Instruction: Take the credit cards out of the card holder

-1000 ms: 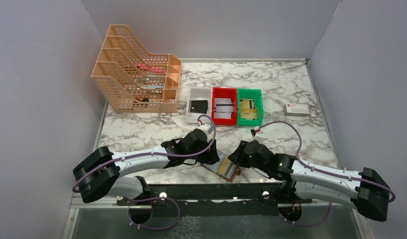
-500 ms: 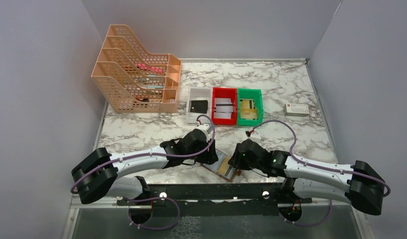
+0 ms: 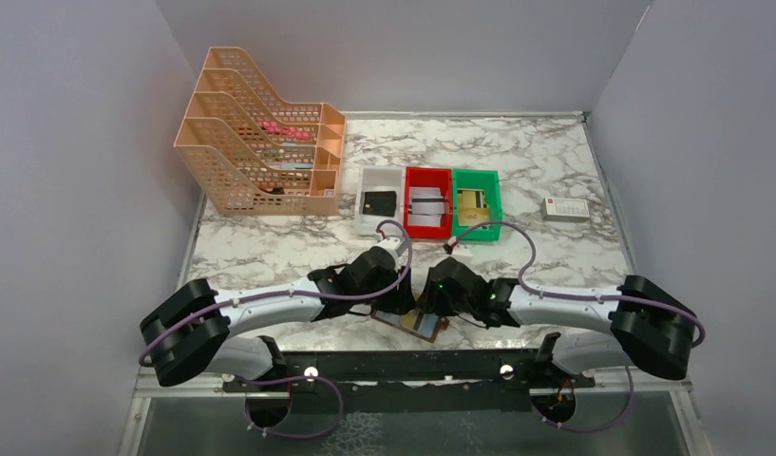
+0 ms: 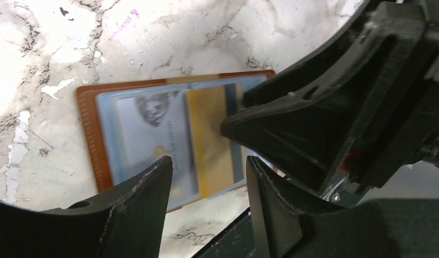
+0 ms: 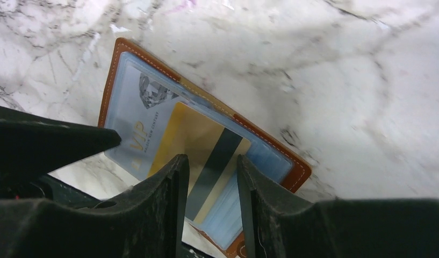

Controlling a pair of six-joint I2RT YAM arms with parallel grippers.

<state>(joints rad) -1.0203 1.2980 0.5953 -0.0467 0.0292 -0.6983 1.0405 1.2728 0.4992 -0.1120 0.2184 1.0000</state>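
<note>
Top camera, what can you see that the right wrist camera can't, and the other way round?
Only the top camera shows the orange file rack, the white bin, the red bin, the green bin and the small white box. Only the right wrist camera gets close enough to show the letters VIP on the grey card beside the gold card. Both show the open brown card holder lying on the marble table.

The card holder (image 4: 88, 140) is lying open on the table (image 4: 152, 43), showing a grey card (image 4: 147, 134) and a gold card (image 4: 209, 123). The left gripper (image 4: 207, 164) is hovering, fingers spread; the right gripper (image 4: 234, 114) is covering the gold card's edge.
</note>
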